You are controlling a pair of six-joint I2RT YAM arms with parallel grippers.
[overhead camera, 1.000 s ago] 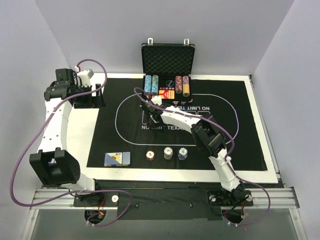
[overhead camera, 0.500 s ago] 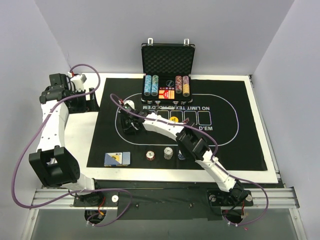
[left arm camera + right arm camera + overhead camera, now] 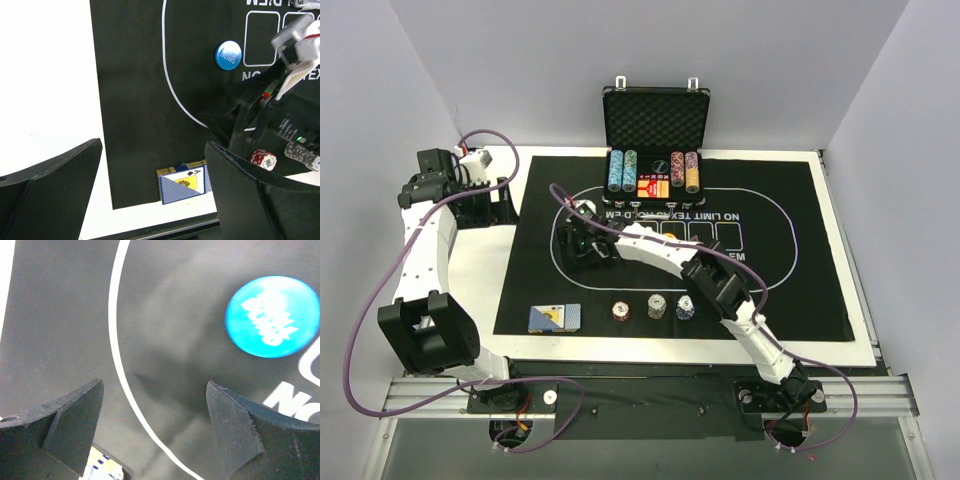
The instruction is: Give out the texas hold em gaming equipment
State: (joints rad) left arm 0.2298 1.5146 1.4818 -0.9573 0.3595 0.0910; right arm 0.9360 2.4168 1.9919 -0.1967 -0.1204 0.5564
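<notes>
Status: right gripper (image 3: 155, 385) wide open, nothing in it; it hangs low over the left part of the black mat (image 3: 790, 280). Blue disc (image 3: 272, 316) lies flat on the mat just beyond its fingers, not touching. Left gripper (image 3: 152, 146) also wide open and empty, over the white bench (image 3: 485, 280). I see the card deck (image 3: 555, 317) at the mat's near-left corner; three chip stacks (image 3: 657, 306) to its right.

You'll find the case (image 3: 655, 120) at the mat's (image 3: 790, 290) far edge, centred. Along the near edge, the cards (image 3: 554, 317) lie toward the left, with three chip stacks (image 3: 654, 307) in a row to their right. The disc (image 3: 228, 55) lies on the mat behind the cards.
</notes>
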